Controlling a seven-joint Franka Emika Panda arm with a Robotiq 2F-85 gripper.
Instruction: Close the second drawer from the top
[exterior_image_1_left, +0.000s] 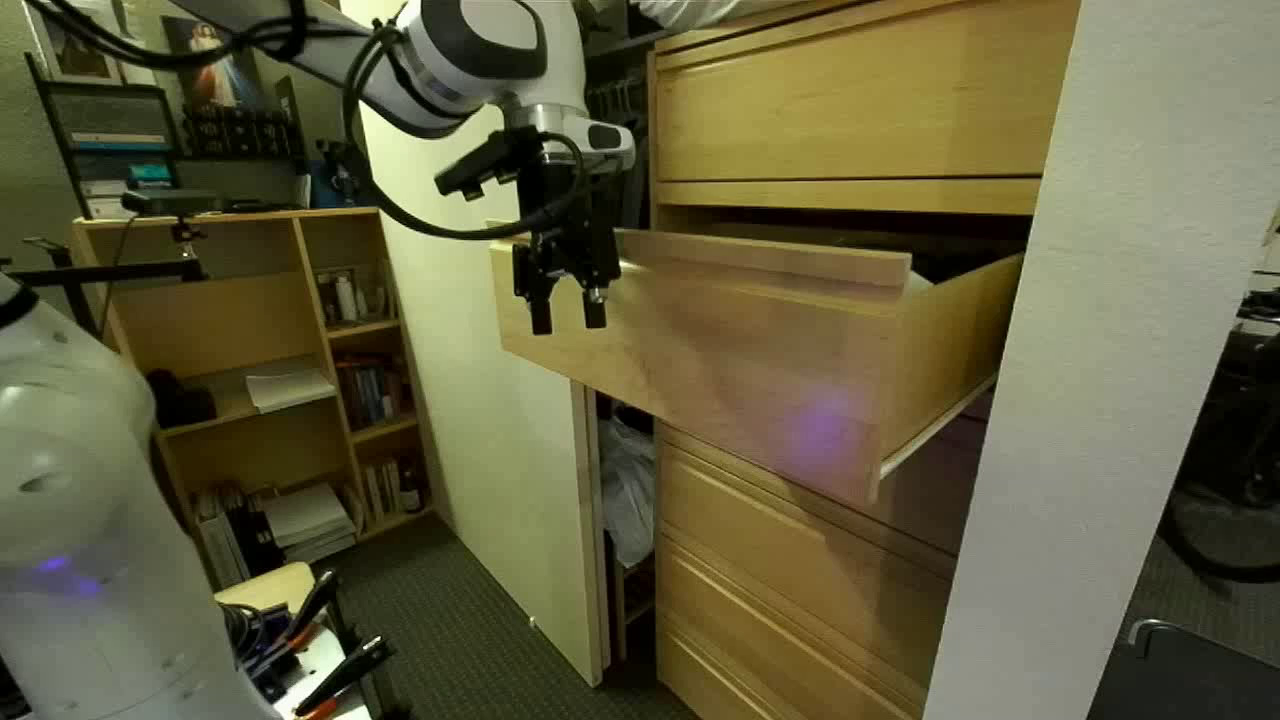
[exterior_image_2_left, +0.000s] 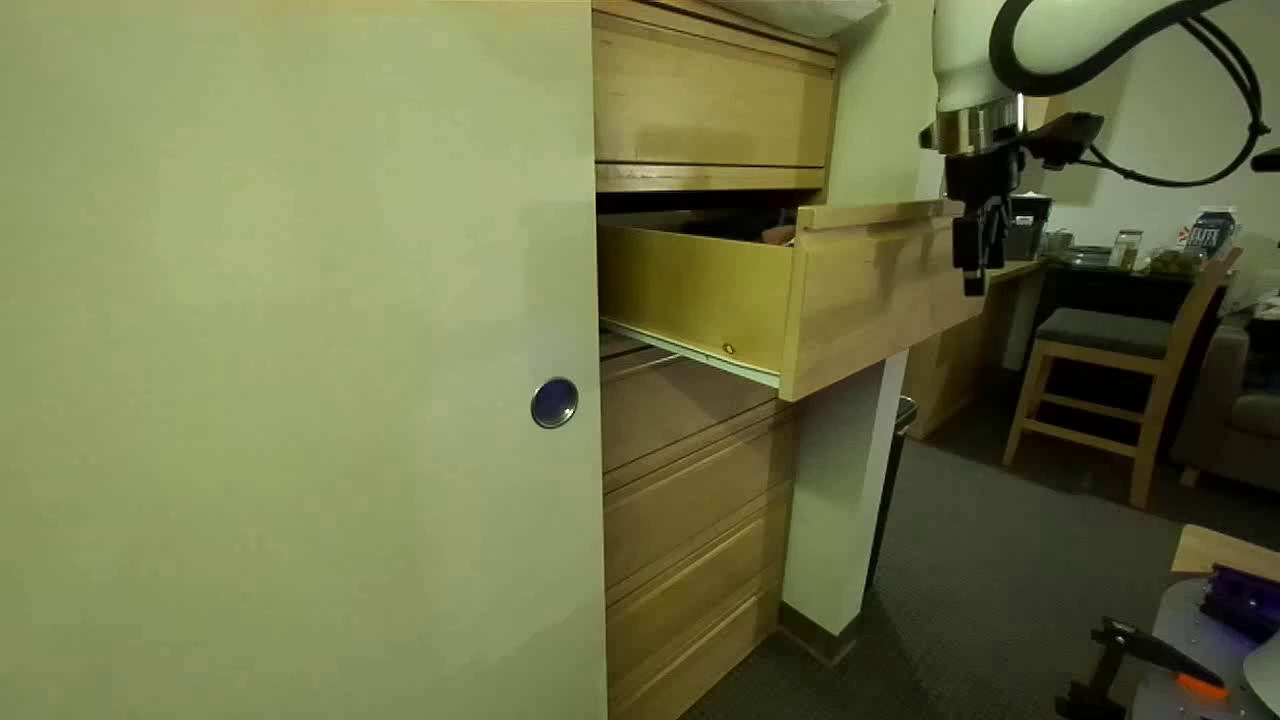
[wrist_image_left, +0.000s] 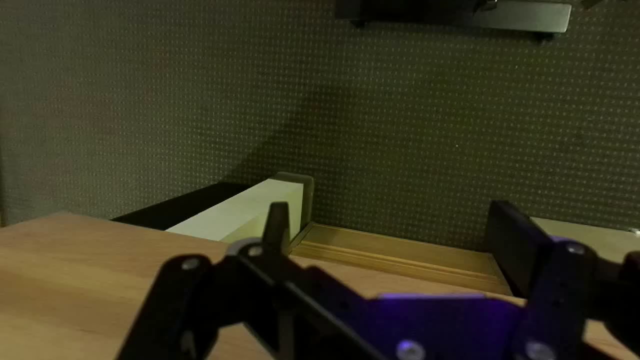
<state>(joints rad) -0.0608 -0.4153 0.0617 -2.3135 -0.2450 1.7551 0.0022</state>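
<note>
Between the shut, pale-wood top drawer front and the closed pale-wood lower fronts, the task's wide, deep blond-wood drawer stands well pulled out, its flat face without a handle. Near that face hangs the black, two-fingered tool, pointing down, its blocky dark fingers spread wide with nothing held between them; whether they touch the wood cannot be told.

The step in hand is probably lining up for the push. It should go best as a slow, straight shove near the middle of the width, since pressure at one end may make so wide a drawer bind. Contact is better kept below the raised wooden strip along the upper edge. The tool's bulkier body may meet the top drawer front before the drawer is home, so working lower, or leading with the tips of the fingers, seems wise.

An exterior view shows the drawer's thin wooden side wall with a pale metal runner and a small brass-coloured fitting, beside a tall, flat cream door panel with a round dark pull. The opposite wooden side wall appears in an exterior view too. Neither wall shows in the wrist view, which alone looks steeply down between the fingers to dark, dotted carpet.
</note>
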